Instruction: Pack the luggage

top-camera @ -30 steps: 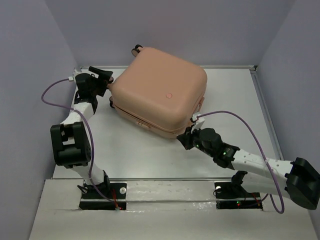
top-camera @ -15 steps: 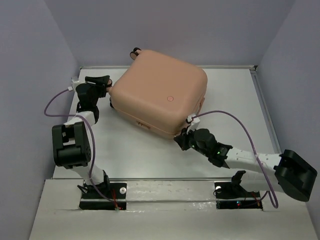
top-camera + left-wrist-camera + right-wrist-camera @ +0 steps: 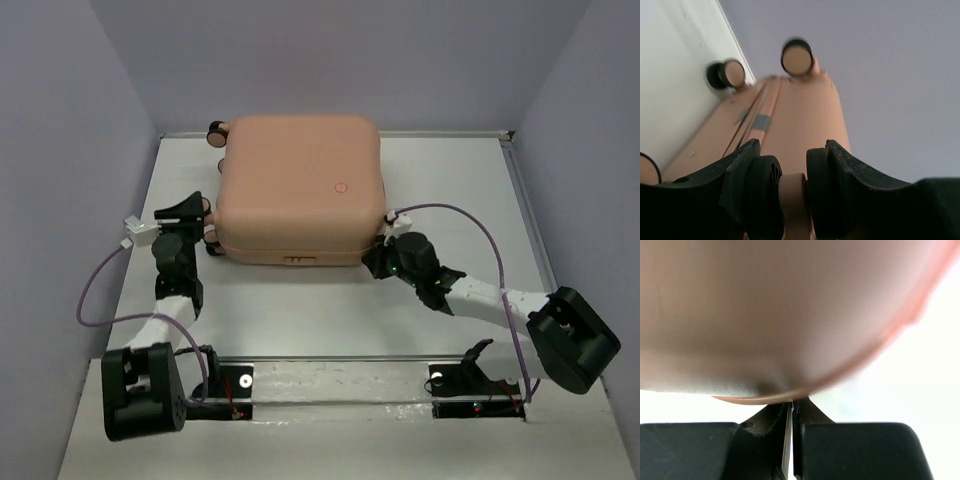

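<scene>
- The luggage [image 3: 300,185] lies closed and flat on the table [image 3: 300,315], in the upper centre of the overhead view.
- The left gripper [image 3: 192,215] is at the case's lower-left corner, its fingers pinching a caster wheel [image 3: 767,192].
- The right gripper [image 3: 376,260] has its fingers pressed together, with the tips touching the rounded shell at the case's lower-right corner.

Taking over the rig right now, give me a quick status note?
Left gripper: closed on a caster wheel at the near-left corner of the suitcase.
Right gripper: shut, holding nothing, tips against the near-right corner.
Suitcase: lid down, lying flat at the far middle of the table.
Done: case closed.
Left: zip state not visible; check it, then release the wheel.
</scene>
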Motion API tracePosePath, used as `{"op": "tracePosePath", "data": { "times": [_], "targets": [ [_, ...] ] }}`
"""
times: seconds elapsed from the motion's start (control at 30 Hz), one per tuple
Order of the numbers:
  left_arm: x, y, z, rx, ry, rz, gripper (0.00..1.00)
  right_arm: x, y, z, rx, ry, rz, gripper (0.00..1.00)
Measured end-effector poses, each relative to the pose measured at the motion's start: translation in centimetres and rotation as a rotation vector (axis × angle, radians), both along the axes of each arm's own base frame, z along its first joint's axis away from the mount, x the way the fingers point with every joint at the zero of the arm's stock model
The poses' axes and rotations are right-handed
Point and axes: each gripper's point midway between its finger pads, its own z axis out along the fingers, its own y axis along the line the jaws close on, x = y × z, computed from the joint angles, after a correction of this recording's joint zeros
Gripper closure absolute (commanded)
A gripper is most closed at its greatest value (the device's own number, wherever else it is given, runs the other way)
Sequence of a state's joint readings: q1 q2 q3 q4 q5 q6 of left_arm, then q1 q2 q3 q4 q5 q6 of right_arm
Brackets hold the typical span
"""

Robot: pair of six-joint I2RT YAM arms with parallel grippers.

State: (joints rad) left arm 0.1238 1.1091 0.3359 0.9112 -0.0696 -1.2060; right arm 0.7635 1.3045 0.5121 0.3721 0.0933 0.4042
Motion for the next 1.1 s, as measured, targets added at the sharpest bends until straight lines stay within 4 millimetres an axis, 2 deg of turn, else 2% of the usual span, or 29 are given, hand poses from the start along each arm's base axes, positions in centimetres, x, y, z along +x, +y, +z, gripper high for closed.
{"op": "tracePosePath", "data": {
  "times": [0.13, 0.23, 0.37, 0.47, 0.53, 0.6, 0.7, 0.87, 0.97, 1.03, 1.07, 1.1],
  "targets": [
    [-2.6, -3.6, 0.1, -0.012, -0.004, -0.131, 0.94, 2.8, -4.2, 0.5, -0.021, 0.025, -0.073, 0.93],
    [-2.7, -3.9, 1.9, 0.022, -0.004, -0.142, 0.94, 2.0, -3.8, 0.7, 0.029, 0.023, -0.053, 0.93],
    [-1.2, -3.0, 2.9, 0.061, 0.049, -0.125, 0.94, -4.1, 0.7, 1.5, 0.124, 0.009, 0.153, 0.93],
    [-0.3, -2.3, 1.5, 0.061, 0.107, -0.111, 0.94, -6.9, 1.9, 1.8, 0.148, 0.029, 0.251, 0.93],
    [-0.4, -2.3, 0.3, 0.050, 0.127, -0.112, 0.94, -7.4, 1.7, 2.1, 0.148, 0.036, 0.277, 0.93],
    [-0.8, -2.4, -0.8, 0.035, 0.139, -0.112, 0.94, -6.8, 1.2, 2.2, 0.139, 0.051, 0.268, 0.93],
    [-1.1, -2.2, -0.9, 0.024, 0.115, -0.098, 0.94, -5.3, 1.2, 2.1, 0.105, 0.085, 0.238, 0.93],
    [-1.1, -0.2, -0.1, 0.045, 0.076, 0.047, 0.94, -2.1, 4.0, 1.0, 0.012, 0.079, 0.136, 0.93],
    [-1.6, 0.6, 0.5, 0.068, 0.054, 0.130, 0.94, 0.6, 5.7, 1.1, -0.038, 0.037, 0.073, 0.93],
    [-2.1, -0.4, 0.4, 0.072, 0.045, 0.108, 0.94, 2.0, 7.2, 1.5, -0.069, -0.001, 0.079, 0.93],
    [-2.5, -1.6, 0.3, 0.072, 0.040, 0.069, 0.94, 2.4, 8.0, 1.5, -0.098, -0.019, 0.087, 0.93],
    [-2.7, -2.4, 0.1, 0.073, 0.039, 0.043, 0.94, 2.7, 7.9, 1.5, -0.116, -0.029, 0.085, 0.93]
  ]
}}
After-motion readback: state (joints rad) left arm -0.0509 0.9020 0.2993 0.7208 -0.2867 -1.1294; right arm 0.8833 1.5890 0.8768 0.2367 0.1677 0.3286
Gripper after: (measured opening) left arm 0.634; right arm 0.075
